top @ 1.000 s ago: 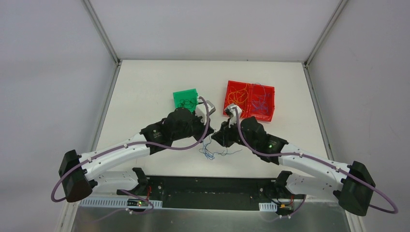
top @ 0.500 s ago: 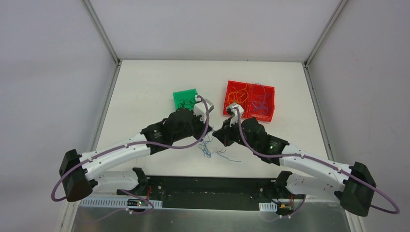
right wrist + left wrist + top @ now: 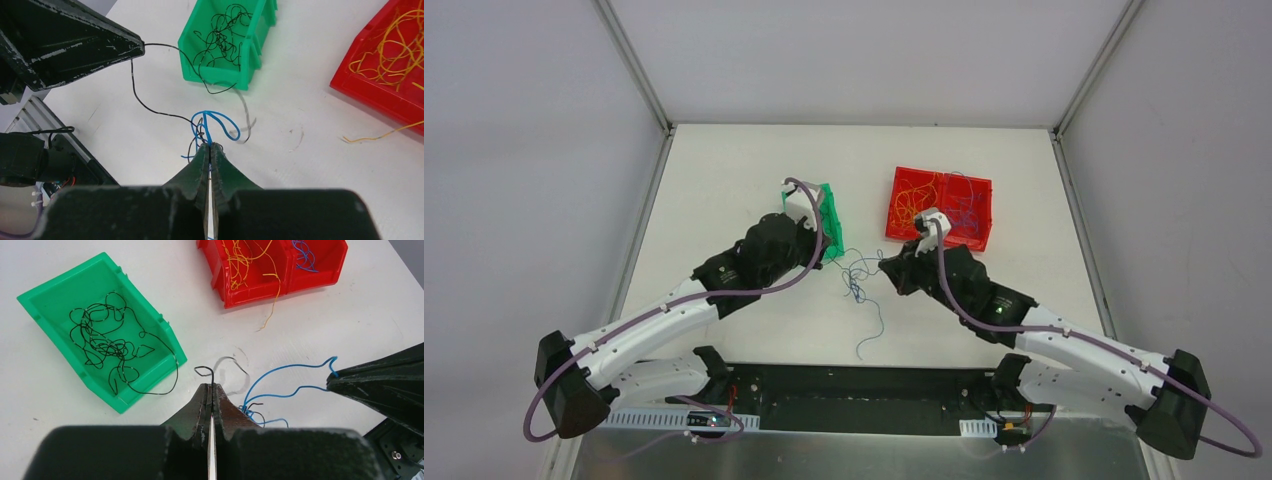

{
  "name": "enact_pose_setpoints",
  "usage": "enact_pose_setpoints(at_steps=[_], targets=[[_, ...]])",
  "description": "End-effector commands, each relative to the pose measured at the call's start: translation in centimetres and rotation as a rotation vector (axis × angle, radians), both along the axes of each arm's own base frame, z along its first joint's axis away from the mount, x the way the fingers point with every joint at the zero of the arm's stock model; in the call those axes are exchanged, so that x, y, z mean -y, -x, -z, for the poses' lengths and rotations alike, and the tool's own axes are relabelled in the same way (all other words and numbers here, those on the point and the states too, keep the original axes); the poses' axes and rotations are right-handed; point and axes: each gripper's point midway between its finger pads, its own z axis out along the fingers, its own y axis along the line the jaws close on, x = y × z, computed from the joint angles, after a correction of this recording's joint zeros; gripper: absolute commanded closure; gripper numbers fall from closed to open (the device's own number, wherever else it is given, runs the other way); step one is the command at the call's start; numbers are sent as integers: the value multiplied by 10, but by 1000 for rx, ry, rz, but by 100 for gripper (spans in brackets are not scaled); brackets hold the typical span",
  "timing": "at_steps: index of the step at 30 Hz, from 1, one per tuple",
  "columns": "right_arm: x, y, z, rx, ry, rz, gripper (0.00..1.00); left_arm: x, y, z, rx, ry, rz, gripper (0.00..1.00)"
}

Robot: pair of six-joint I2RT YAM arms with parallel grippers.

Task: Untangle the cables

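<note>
Two arms stood apart, likely to tease the strands free: left gripper (image 3: 210, 390) pinched tight on a black wire (image 3: 203, 369), right gripper (image 3: 209, 148) pinched on a blue wire (image 3: 223, 120).

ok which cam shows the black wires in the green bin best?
Left wrist: whole green bin and its black wires, unobstructed. Right wrist crops the bin's far end. Top external: the left arm covers most of it.
</note>
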Motion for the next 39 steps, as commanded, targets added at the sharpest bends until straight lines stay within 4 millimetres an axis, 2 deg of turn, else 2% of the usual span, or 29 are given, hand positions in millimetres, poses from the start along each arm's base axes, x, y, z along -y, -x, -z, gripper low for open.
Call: enact_pose_setpoints(at_steps=[1,4,7,9,12,15,19,21,27,30,32,35,39], targets=[[23,-12,-18,49,-43,135,100,-8,-4,-1,15,4,-51,100],[54,-22,-30,97,-73,287,100,-18,-5,-5,33,10,-95,100],[101,-31,-42,148,-127,508,100,-37,-5,-12,69,34,-175,100],[142,-34,-50,180,-171,700,100,-61,-1,-20,111,71,-261,100],[220,-28,-51,218,-206,1060,100,-108,7,-36,197,157,-425,100],[258,-14,-56,229,-251,1205,100,-148,15,-42,257,228,-585,100],[279,-5,-60,242,-314,1277,100,-183,24,-40,293,324,-737,100],[290,1,-61,250,-336,1315,100,-194,28,-40,302,364,-788,100],[294,6,-64,241,-383,1293,100,-210,35,-39,318,431,-855,100],[307,12,-69,253,-415,1341,100,-233,44,-42,336,467,-963,100],[323,24,-64,258,-341,1347,100,-251,53,-42,350,512,-1044,100],[349,43,-47,264,-163,1333,100,-268,64,-38,367,589,-1126,100],[345,40,-47,262,-212,1332,100,-277,68,-33,378,628,-1174,100]])
